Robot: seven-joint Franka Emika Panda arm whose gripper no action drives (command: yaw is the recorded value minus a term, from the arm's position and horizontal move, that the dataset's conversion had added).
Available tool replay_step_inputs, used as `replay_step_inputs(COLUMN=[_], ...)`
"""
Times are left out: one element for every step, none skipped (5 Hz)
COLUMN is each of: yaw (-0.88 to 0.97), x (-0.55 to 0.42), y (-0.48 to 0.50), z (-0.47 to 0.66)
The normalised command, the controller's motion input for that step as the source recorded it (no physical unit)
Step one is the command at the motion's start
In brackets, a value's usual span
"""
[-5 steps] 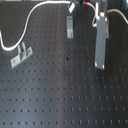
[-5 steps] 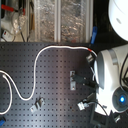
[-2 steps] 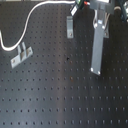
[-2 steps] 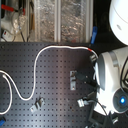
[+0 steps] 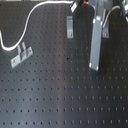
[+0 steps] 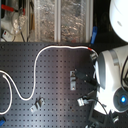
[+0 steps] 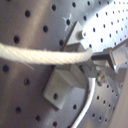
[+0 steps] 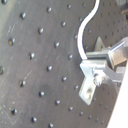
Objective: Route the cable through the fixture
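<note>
Black perforated table (image 5: 60, 95) is seen carrying three small metal clips (image 6: 73, 80), well apart. White cable (image 6: 35, 70) is draped in loops across the table, its red-banded part lying beside the robot body. Cable is judged light, limp and prone to sagging; a hold close behind the red band is advised. Gripper (image 7: 95, 62) appears closed on the cable in the first wrist view. Full cable run is shown only in the second exterior view.

Soft blurry low-resolution views, even lighting, wrist views brighter, glare-washed
</note>
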Motion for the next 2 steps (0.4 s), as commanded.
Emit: replay_step_inputs(yaw=[-0.27,-0.33], x=[-0.227,-0.115], y=[-0.472,-0.439], z=[-0.2,0.01])
